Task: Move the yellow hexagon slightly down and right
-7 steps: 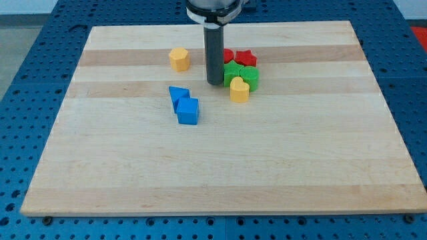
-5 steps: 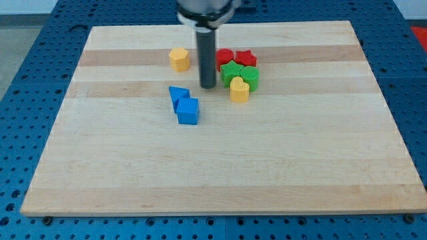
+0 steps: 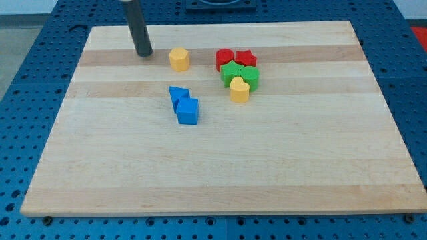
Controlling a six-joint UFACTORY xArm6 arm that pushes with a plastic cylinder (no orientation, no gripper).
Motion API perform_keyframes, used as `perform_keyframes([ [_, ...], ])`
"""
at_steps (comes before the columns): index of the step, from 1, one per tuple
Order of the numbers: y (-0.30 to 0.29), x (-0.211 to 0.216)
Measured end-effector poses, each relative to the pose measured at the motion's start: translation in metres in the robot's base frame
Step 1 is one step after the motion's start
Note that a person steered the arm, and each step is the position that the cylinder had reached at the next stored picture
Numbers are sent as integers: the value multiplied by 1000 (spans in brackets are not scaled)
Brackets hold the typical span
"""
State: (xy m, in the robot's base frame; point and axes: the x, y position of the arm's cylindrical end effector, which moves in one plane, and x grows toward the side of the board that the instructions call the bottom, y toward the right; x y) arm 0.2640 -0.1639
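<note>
The yellow hexagon [image 3: 179,59] sits on the wooden board [image 3: 220,167] in the upper middle of the view. My tip [image 3: 143,53] rests on the board to the upper left of the hexagon, a short gap away and not touching it. The dark rod rises from there out of the view's top.
A blue triangle [image 3: 177,95] and a blue cube [image 3: 188,111] lie below the hexagon. To its right is a cluster: red cylinder [image 3: 224,58], red star [image 3: 245,58], two green blocks [image 3: 232,72] [image 3: 250,75], and a yellow heart [image 3: 239,89].
My tip has moved from between the hexagon and the right-hand cluster to the view's left and up, past the hexagon. No block has moved.
</note>
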Motion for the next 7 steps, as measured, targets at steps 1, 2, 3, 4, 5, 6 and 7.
perform_keyframes([
  [1,3,2],
  [2,24,20],
  [3,39,23],
  [4,57,28],
  [5,64,38],
  [6,65,63],
  [7,70,83],
])
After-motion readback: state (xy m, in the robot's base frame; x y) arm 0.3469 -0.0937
